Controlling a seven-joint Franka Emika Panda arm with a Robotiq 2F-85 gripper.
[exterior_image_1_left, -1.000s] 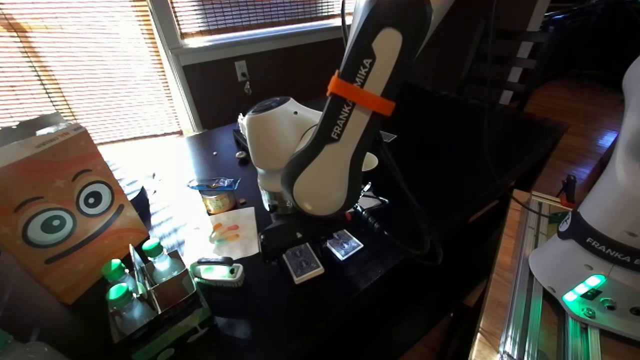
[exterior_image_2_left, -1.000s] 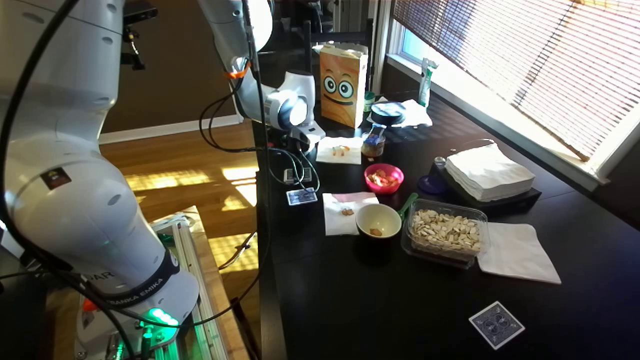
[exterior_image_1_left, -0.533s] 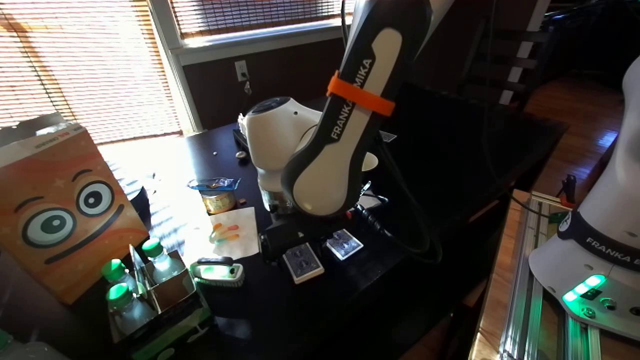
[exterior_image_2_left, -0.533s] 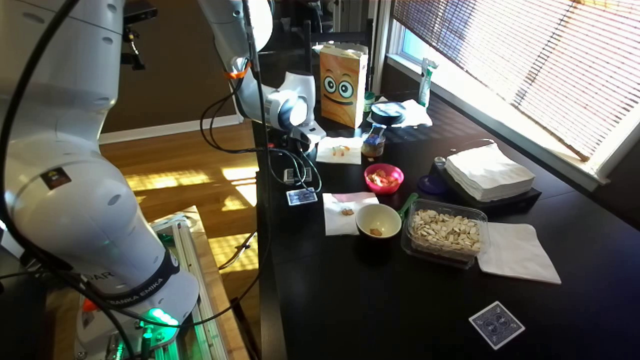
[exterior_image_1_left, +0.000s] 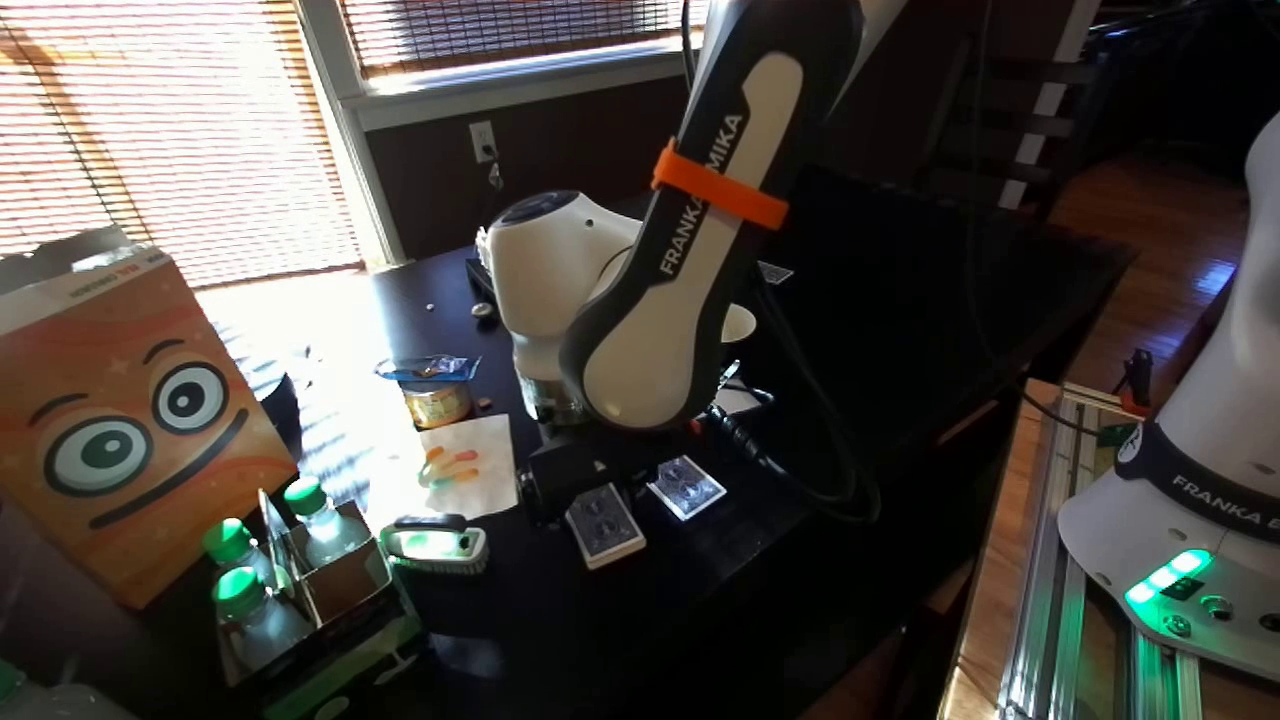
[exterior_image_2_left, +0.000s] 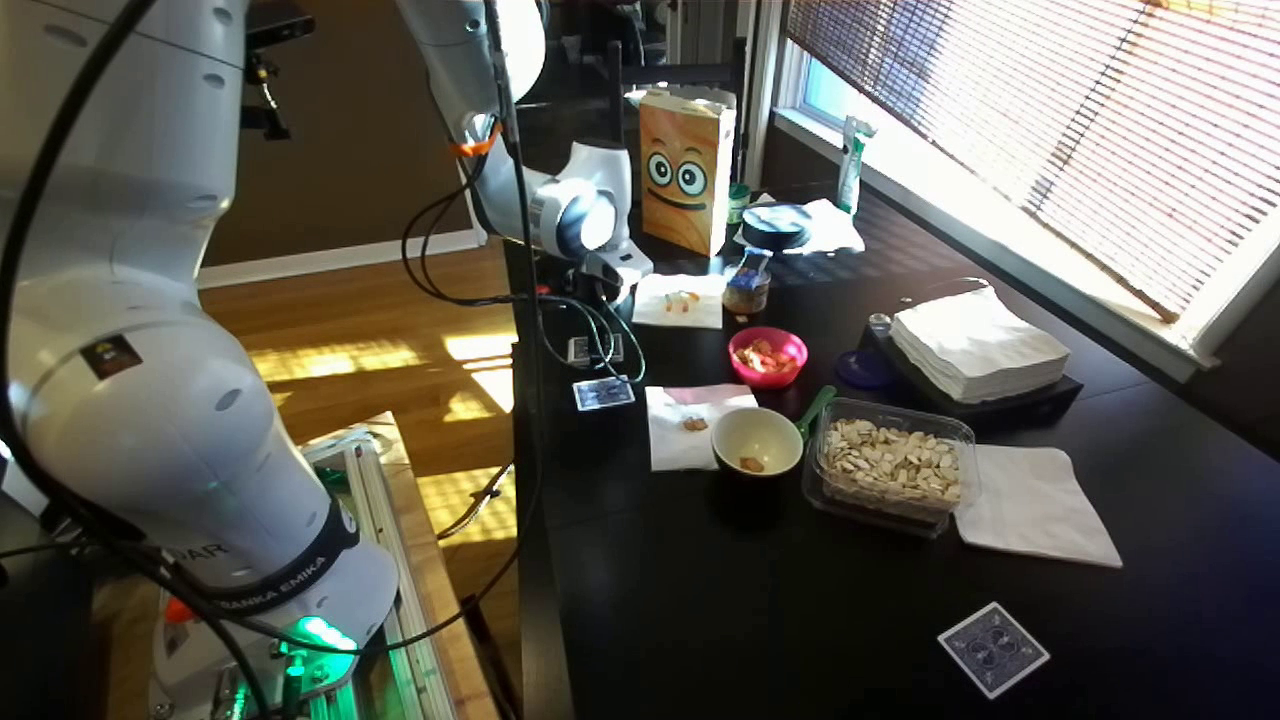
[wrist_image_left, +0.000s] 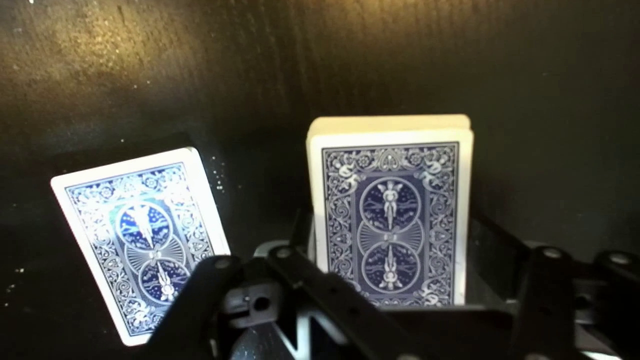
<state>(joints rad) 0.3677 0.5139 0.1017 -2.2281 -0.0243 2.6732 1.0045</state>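
Note:
My gripper (wrist_image_left: 390, 227) points down at the table, its black fingers flanking a deck of blue-backed playing cards (wrist_image_left: 390, 200) and closing toward both long sides. In the wrist view the near end of this deck is hidden by the gripper's linkage. The same deck shows under the hand in an exterior view (exterior_image_1_left: 607, 527). Beside it lies a second, thinner-looking pile of blue-backed cards (wrist_image_left: 145, 240), turned at an angle and apart from the gripper. That second pile also shows in an exterior view (exterior_image_2_left: 604, 393).
Around the hand are a napkin with gummy worms (exterior_image_1_left: 495, 480), a brush (exterior_image_1_left: 435, 550), a carton with green-capped bottles (exterior_image_1_left: 240, 592) and an orange box (exterior_image_1_left: 100, 390). Elsewhere stand a pink bowl (exterior_image_2_left: 768, 378), a white bowl (exterior_image_2_left: 757, 415) and a clear seed tub (exterior_image_2_left: 890, 465). Cables loop beside the wrist.
The arm has shifted up very slightly in an exterior view. The deck between the fingers has moved a little with it; everything else looks unmoved.

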